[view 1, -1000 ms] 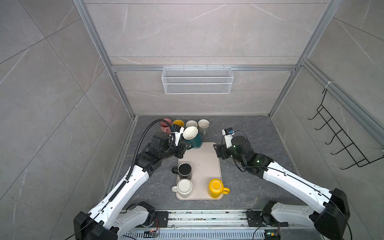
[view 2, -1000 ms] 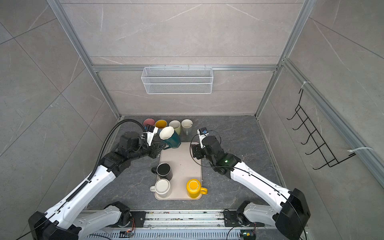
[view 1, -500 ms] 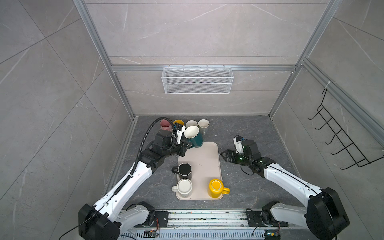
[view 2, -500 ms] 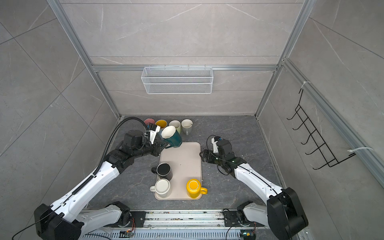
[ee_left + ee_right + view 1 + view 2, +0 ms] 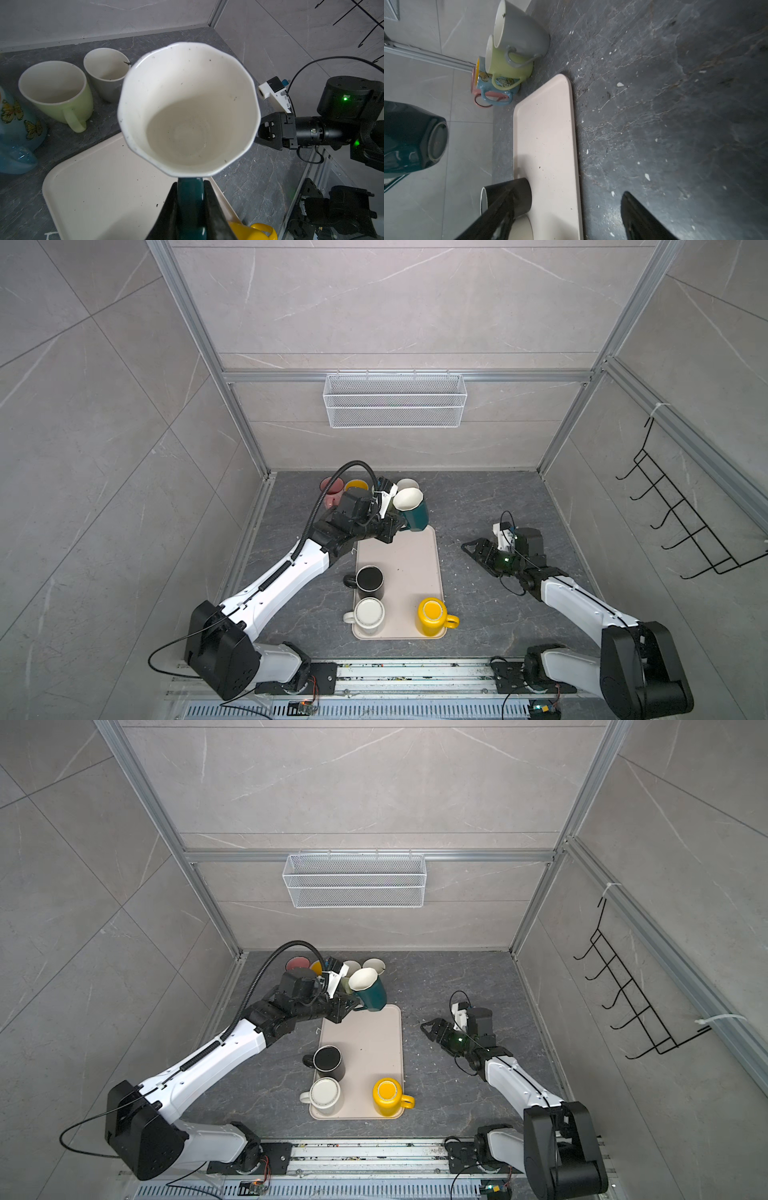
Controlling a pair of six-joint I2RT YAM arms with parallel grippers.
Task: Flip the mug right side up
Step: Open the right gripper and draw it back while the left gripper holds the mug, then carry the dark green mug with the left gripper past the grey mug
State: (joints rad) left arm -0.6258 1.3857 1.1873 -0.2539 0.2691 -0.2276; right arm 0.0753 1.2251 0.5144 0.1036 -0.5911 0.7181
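Now the left jaws are clamped on the handle of the teal mug (image 5: 413, 510), held in the air mouth-up and slightly tilted by the far end of the tray (image 5: 411, 556), while the right jaws gape empty over the table (image 5: 478, 497) beside it.

On the near end of a beige rectangular plastic tray (image 5: 411, 556) stood a white ceramic mug (image 5: 368, 612), left, and a yellow ceramic mug (image 5: 432, 612), right, with a black ceramic mug (image 5: 370, 579) just behind the white one. A teal faceted mug (image 5: 417, 514) hung above the tray's far edge, its handle in the left gripper (image 5: 400, 526).
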